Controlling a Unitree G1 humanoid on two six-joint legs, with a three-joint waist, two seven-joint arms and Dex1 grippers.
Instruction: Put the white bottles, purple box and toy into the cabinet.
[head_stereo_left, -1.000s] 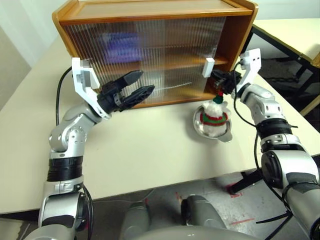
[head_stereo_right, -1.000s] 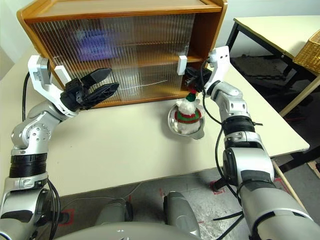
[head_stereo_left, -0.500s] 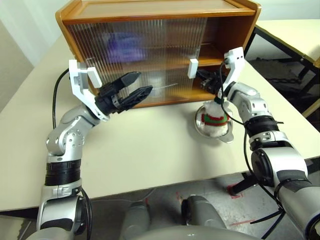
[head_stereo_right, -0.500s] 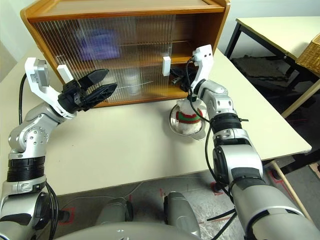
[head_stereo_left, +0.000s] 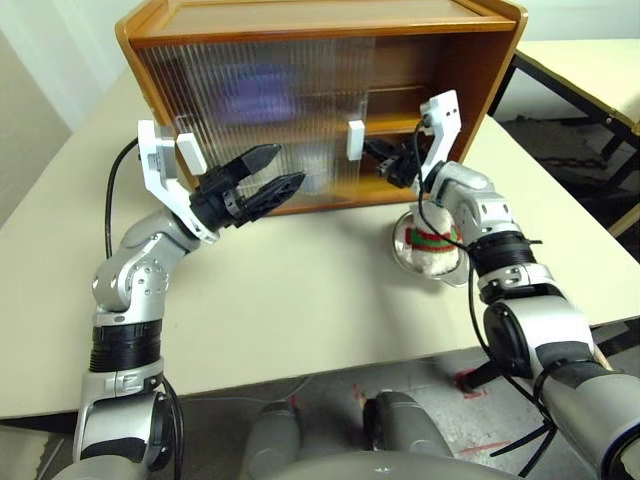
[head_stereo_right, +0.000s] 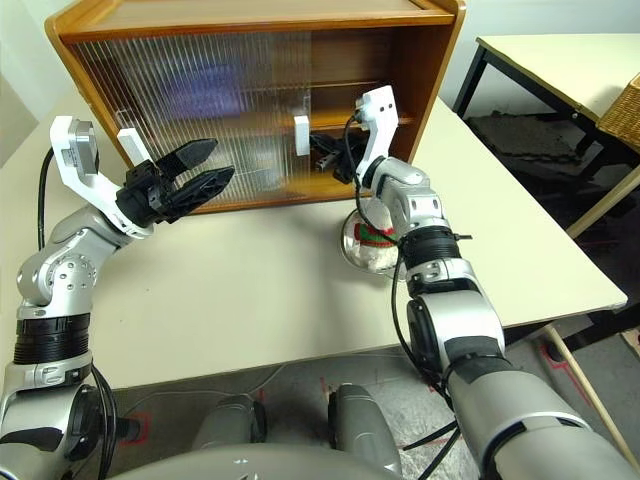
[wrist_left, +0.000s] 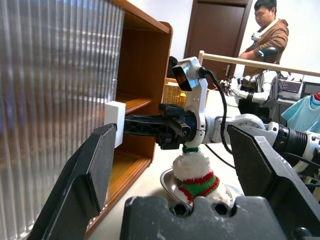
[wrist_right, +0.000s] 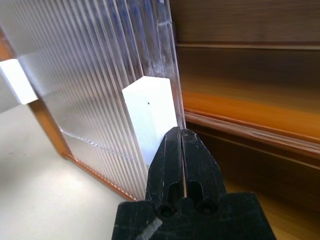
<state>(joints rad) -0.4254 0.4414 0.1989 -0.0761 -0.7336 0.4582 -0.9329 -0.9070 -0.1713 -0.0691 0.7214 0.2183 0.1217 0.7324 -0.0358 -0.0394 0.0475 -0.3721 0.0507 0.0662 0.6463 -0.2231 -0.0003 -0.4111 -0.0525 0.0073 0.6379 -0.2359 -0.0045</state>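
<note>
The cabinet (head_stereo_left: 478, 70) stands at the back of the table, its two ribbed doors overlapping on the left side. My right gripper (head_stereo_left: 372, 150) is shut, and its tips press sideways against the white handle (wrist_right: 150, 114) of the right door. The right end of the cabinet stands open. The toy (head_stereo_left: 430, 243) sits in a metal bowl just below my right wrist. The purple box (head_stereo_left: 250, 95) shows as a lilac blur behind the doors on the upper shelf. A white bottle (head_stereo_left: 314, 172) is a pale shape behind them lower down. My left gripper (head_stereo_left: 288, 166) hangs open and empty before the left door.
The metal bowl (head_stereo_left: 455, 272) lies near the cabinet's right front corner. A second table (head_stereo_right: 560, 60) with black legs and a wicker basket (head_stereo_right: 622, 100) stands to the right. In the left wrist view a person (wrist_left: 265, 37) stands in the background.
My right gripper has moved left with the handle, and the right door has slid left, widening the opening on the right. The left arm has stayed put.
</note>
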